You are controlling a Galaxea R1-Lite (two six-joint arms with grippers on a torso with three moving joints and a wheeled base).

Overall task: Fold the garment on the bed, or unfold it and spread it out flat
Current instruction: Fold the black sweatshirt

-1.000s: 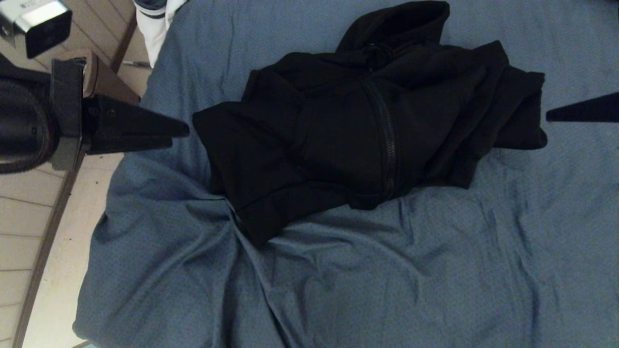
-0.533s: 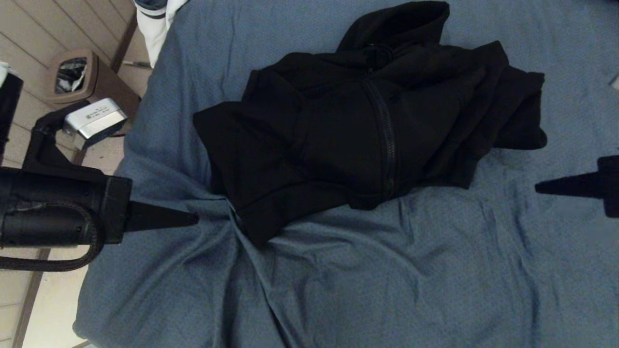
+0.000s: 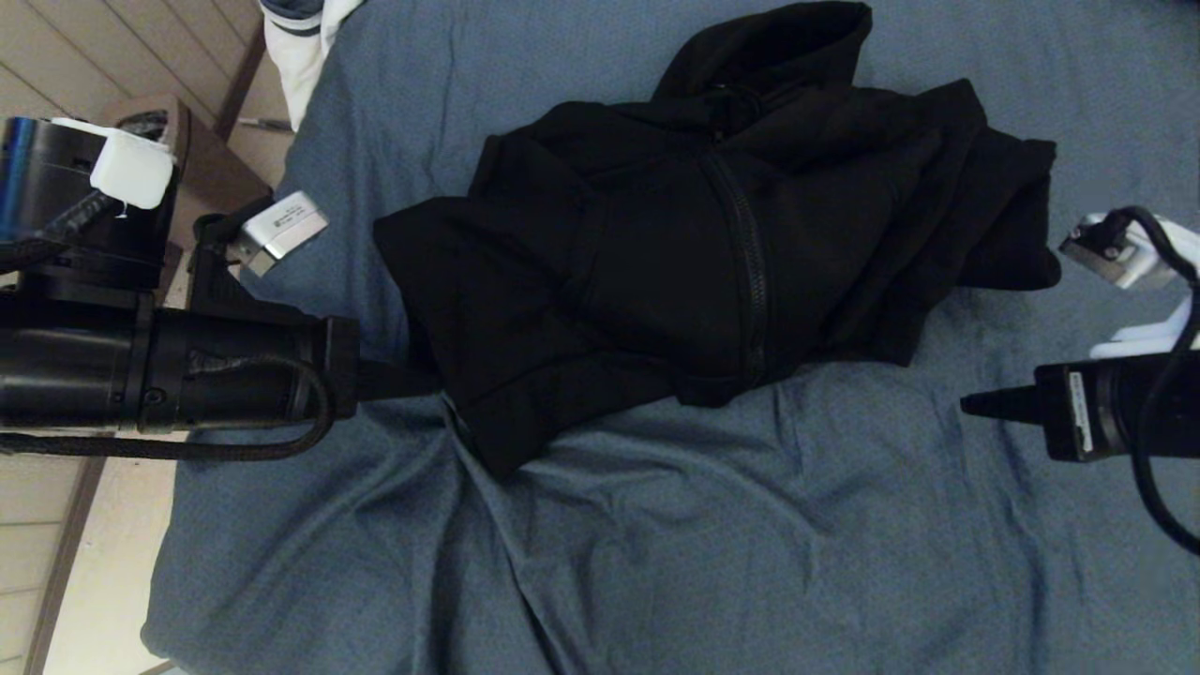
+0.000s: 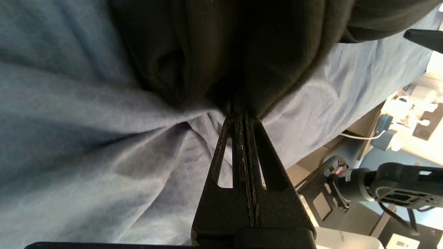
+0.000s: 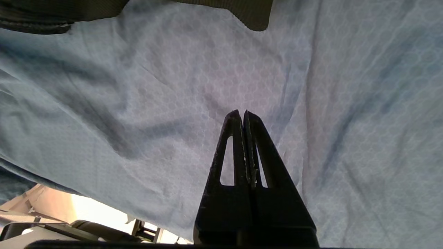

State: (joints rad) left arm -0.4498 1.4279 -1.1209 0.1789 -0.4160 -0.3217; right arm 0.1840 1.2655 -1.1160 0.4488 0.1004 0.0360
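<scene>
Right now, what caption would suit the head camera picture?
Black hoodie bunched on the blue-grey bed; shut left gripper at its edge, shut right gripper apart.

The hoodie (image 3: 712, 244) is soft, matt black cloth. The bed (image 3: 750, 544) has a wrinkly blue cloth sheet. The left gripper (image 4: 244, 119) looks like dull black plastic.
</scene>
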